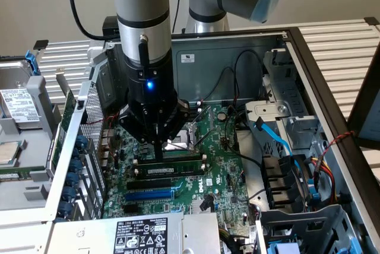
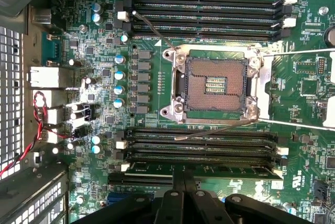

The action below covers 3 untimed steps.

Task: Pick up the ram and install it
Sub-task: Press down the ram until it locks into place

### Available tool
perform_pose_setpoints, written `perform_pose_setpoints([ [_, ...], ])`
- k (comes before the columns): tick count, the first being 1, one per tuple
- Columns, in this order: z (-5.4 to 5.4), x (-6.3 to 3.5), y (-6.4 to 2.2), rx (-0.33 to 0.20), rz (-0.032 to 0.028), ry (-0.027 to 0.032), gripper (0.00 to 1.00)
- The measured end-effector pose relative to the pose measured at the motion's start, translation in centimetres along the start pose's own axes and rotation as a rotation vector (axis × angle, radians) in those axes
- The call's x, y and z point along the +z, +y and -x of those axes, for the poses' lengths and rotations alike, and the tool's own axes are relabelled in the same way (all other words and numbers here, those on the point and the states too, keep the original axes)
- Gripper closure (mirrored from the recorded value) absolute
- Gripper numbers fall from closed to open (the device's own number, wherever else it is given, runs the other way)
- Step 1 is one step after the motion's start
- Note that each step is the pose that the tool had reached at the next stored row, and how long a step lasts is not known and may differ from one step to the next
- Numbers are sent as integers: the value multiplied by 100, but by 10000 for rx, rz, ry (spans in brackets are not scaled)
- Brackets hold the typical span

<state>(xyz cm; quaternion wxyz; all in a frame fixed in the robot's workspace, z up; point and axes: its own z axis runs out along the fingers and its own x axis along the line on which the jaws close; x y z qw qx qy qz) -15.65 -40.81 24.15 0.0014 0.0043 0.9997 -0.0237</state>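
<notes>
The ram (image 2: 225, 170) is a long green stick lying along a slot of the lower slot bank, just beside the empty black slots (image 2: 199, 145). In the exterior view the ram (image 1: 169, 171) shows a white label. My gripper (image 2: 183, 176) stands directly over the ram's middle, its two dark fingers (image 2: 178, 182) pressed together side by side along the stick's length, tips at its upper edge. Nothing is held between them. In the exterior view the gripper (image 1: 157, 142) points straight down into the open computer case above the motherboard (image 1: 225, 165).
The open CPU socket (image 2: 214, 85) lies between two banks of black memory slots (image 2: 204, 12). A blue slot (image 1: 148, 194) runs just past the ram. Cables and blue drive bays (image 1: 285, 171) crowd the exterior view's right; the case wall and rear ports (image 2: 44, 77) close one side.
</notes>
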Motion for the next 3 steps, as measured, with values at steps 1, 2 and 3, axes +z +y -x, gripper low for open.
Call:
perform_pose_setpoints([
  [1,0,0,0,0,0,0,89],
  [2,0,0,0,0,0,0,89],
  [3,0,0,0,1,0,0,89],
])
